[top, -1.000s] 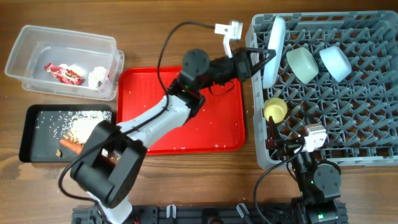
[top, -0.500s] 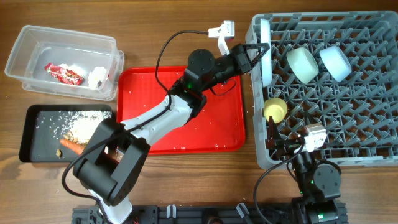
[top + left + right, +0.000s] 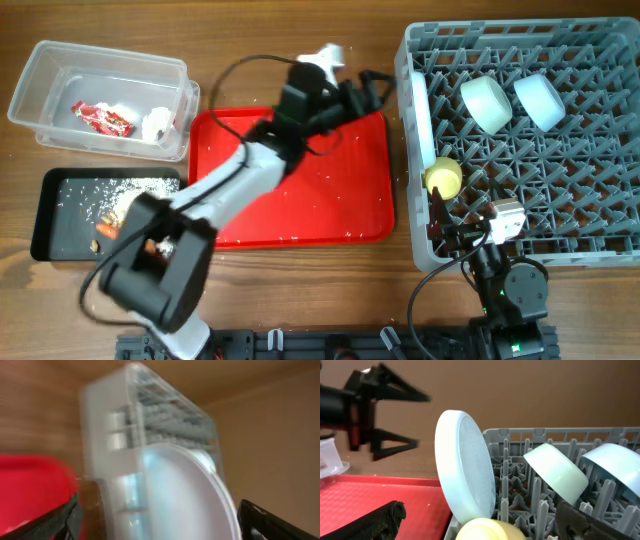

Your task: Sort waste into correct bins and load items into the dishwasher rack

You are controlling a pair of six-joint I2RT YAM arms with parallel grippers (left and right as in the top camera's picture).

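The pale blue plate (image 3: pixel 419 100) stands on edge in the left column of the grey dishwasher rack (image 3: pixel 560 200). My left gripper (image 3: pixel 378 88) is open just left of the rack, over the red tray's far edge, holding nothing. In the blurred left wrist view the plate (image 3: pixel 185 495) fills the space ahead of the spread fingers (image 3: pixel 62 520). A pale green bowl (image 3: pixel 487 103), a pale blue bowl (image 3: pixel 540 100) and a yellow-green cup (image 3: pixel 443 177) sit in the rack. My right gripper (image 3: pixel 438 218) rests open at the rack's near left corner, with the cup (image 3: pixel 490 530) just ahead of it.
The red serving tray (image 3: pixel 290 190) lies between the rack and the bins. The clear tub (image 3: pixel 60 70) holds the red-and-white wrapper (image 3: pixel 102 118) and the tissue (image 3: pixel 158 122). The black tray (image 3: pixel 60 215) holds crumbs (image 3: pixel 135 205) and the carrot (image 3: pixel 108 232).
My left gripper has opened, let go of the plate and drawn back left from the rack. The plate now stands in the rack on its own. The right arm has not moved.
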